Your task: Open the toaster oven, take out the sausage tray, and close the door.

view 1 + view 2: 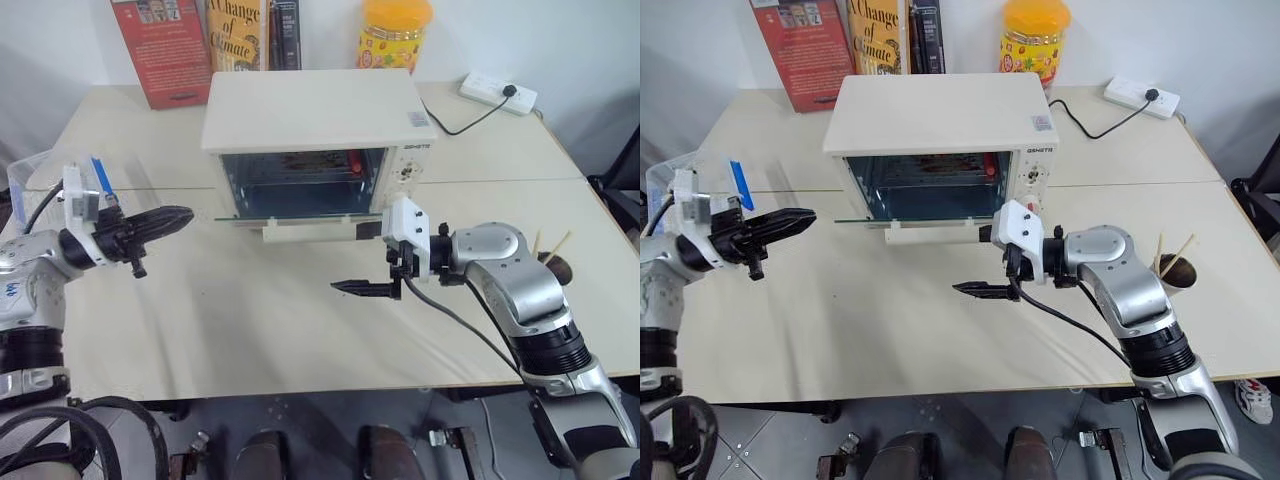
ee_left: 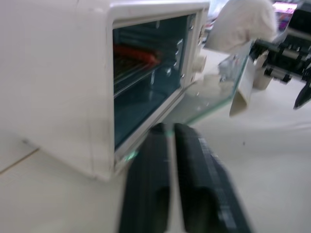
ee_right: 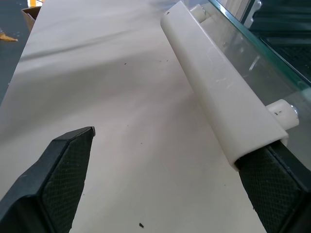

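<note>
Right gripper (image 1: 368, 288) hangs above the table (image 1: 250, 330) at 6 o'clock of the toaster oven (image 1: 318, 140), fingers spread wide, gripping nothing, one fingertip (image 3: 272, 194) beside the handle end. Left gripper (image 1: 160, 222), at 9 o'clock, is pressed together, empty. Door (image 1: 300, 216) is only partly lowered, slanting up. Sausage tray (image 2: 138, 63) sits inside.

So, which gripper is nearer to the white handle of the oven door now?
The right gripper. It is open and sits just beside the handle of the partly lowered door, at its right end. The left gripper, shut, hangs off to the left of the toaster oven.
</note>
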`<action>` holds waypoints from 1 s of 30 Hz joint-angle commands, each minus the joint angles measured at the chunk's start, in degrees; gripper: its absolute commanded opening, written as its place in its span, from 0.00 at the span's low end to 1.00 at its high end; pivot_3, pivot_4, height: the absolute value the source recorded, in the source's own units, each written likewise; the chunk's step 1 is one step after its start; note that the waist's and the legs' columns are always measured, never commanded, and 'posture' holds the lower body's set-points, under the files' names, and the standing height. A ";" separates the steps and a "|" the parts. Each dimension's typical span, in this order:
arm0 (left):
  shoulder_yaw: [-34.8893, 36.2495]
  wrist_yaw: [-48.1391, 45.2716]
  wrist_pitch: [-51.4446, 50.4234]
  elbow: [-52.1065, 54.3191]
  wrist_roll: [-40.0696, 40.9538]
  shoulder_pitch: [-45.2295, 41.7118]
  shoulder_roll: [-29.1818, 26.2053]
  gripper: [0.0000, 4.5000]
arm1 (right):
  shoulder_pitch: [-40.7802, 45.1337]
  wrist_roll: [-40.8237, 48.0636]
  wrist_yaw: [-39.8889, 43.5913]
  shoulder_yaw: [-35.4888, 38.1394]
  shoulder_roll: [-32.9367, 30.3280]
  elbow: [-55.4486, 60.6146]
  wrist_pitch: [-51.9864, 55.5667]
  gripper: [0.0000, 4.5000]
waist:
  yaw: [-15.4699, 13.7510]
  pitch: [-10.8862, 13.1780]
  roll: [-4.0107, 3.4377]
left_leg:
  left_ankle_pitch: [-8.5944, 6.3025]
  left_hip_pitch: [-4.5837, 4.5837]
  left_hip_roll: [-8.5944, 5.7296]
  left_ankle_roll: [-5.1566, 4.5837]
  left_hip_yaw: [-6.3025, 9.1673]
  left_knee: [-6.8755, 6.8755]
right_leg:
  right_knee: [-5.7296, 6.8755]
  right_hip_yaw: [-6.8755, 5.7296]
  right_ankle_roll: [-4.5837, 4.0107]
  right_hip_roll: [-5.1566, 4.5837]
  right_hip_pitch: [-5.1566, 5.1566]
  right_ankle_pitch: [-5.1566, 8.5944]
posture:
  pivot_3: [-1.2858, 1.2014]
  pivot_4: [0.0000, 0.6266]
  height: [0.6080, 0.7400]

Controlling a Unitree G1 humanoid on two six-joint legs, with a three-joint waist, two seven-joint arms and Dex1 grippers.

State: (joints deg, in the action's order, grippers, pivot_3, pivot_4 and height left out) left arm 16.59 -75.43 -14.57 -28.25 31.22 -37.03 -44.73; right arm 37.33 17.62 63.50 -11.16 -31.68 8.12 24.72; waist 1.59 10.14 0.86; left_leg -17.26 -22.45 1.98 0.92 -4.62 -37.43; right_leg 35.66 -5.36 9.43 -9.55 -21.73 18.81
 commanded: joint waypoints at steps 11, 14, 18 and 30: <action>-7.94 -5.12 7.06 -9.83 -7.06 -8.84 5.88 0.01 | -7.66 2.16 -5.67 2.66 -3.29 12.83 6.70 1.00 | -0.15 0.02 0.05 | -0.04 -0.15 0.00 -0.02 0.15 -0.13 | 0.00 -0.23 0.00 -0.02 0.01 0.00 | 0.52 0.24 1.00; -8.76 -6.18 7.00 -10.40 -7.47 -9.42 6.60 0.01 | -11.93 2.21 -6.02 3.93 -8.05 17.39 10.54 1.00 | -0.20 0.02 0.05 | -0.09 -0.33 0.00 -0.04 0.27 -0.34 | -0.01 -0.39 0.00 -0.04 0.01 0.00 | 0.52 0.24 1.00; -9.96 -7.29 7.42 -11.45 -8.45 -10.09 7.31 0.01 | -16.94 2.68 -5.70 5.66 -14.19 21.87 13.30 1.00 | -0.61 0.03 0.08 | -0.11 -0.63 0.02 -0.07 0.52 -0.64 | -0.02 -0.58 0.00 -0.04 0.00 0.00 | 0.52 0.24 1.00; -16.23 -11.14 10.57 -10.35 -14.33 -7.00 7.49 0.01 | -14.24 8.66 -7.87 13.79 -20.95 25.92 20.19 1.00 | -1.45 0.04 0.07 | -0.12 -0.65 0.02 -0.09 0.51 -0.83 | -0.02 -0.57 -0.01 -0.05 0.06 -0.01 | 0.52 0.24 1.00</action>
State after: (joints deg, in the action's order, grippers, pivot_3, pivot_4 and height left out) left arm 0.81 -85.91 -5.53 -39.66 17.67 -44.25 -36.63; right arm 20.02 25.45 57.24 1.08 -53.20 33.23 45.16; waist 0.14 10.18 0.93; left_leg -17.38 -23.10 2.00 0.83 -4.12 -38.27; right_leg 35.64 -5.93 9.42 -9.59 -21.67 18.81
